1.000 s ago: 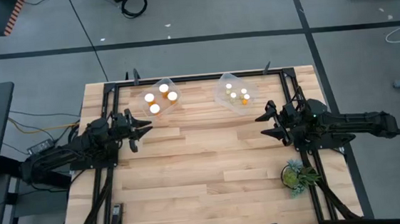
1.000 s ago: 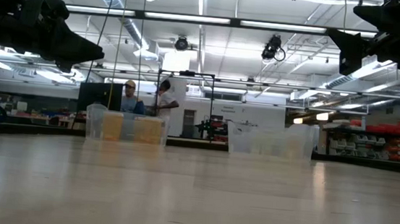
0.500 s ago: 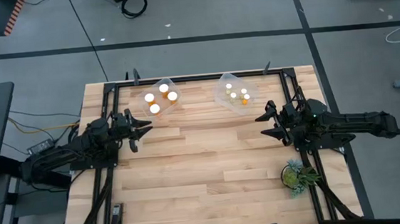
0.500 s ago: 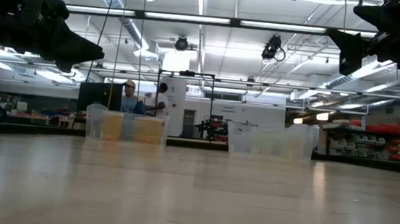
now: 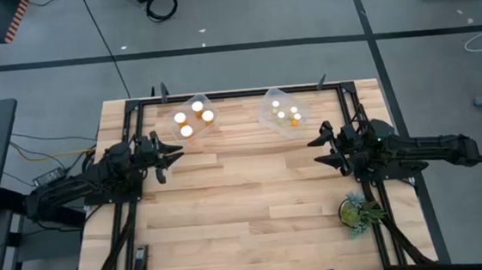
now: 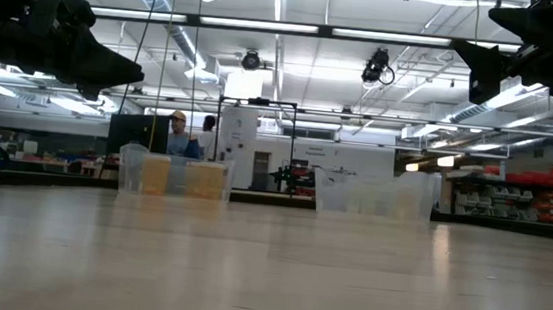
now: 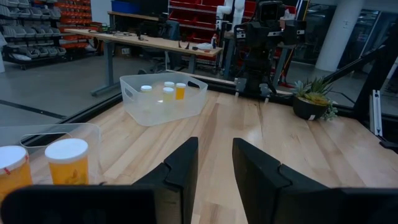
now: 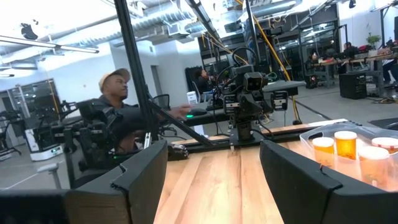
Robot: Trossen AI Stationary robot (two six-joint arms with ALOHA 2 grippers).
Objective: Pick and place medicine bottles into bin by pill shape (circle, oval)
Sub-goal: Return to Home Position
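At the far edge of the table (image 5: 254, 194) all medicine bottles (image 5: 180, 117) sit in clear bins (image 5: 194, 119), sorting seemingly done; left gripper (image 7: 211, 149) narrowly parted, right gripper (image 8: 214, 149) wide, both empty.

The table (image 5: 254, 194) is wood planking, smooth with a soft sheen. The bins (image 7: 142, 111) are clear plastic. The bottles (image 7: 68, 171) are translucent amber plastic with matt white caps (image 7: 66, 149).
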